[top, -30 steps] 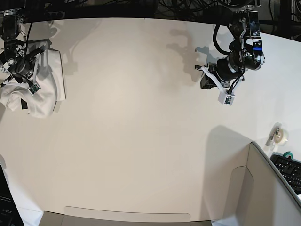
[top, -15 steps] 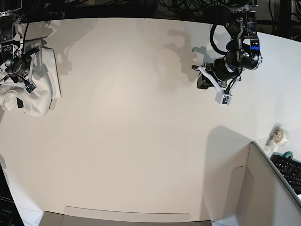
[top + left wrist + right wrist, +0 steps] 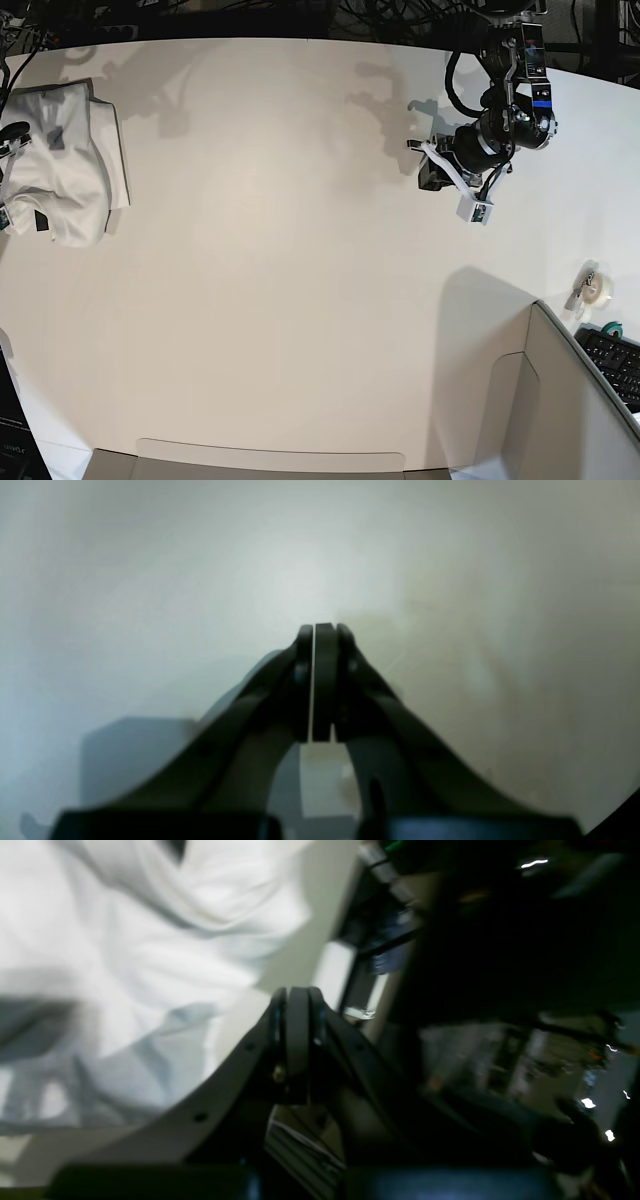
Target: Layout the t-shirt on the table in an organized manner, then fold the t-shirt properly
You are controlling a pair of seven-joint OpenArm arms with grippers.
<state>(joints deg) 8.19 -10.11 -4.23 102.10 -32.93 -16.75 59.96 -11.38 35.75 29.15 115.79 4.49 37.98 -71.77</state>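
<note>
Off-white tabletop (image 3: 300,300), mostly bare. White t-shirt (image 3: 62,160) bunched at far left edge, plain side up. Left pincer (image 3: 318,630) pressed shut, empty, above tabletop. Right pincer (image 3: 296,992) shut, empty, high above tabletop.

This is looking like a robotics lab or test workspace: two black robot arms (image 3: 500,120) are hanging over a large off-white table (image 3: 300,280), tangled cables (image 3: 400,18) are running along its far edge, and a keyboard (image 3: 615,365) and tape roll (image 3: 596,288) are sitting beside a grey-beige partition panel (image 3: 560,400).
</note>
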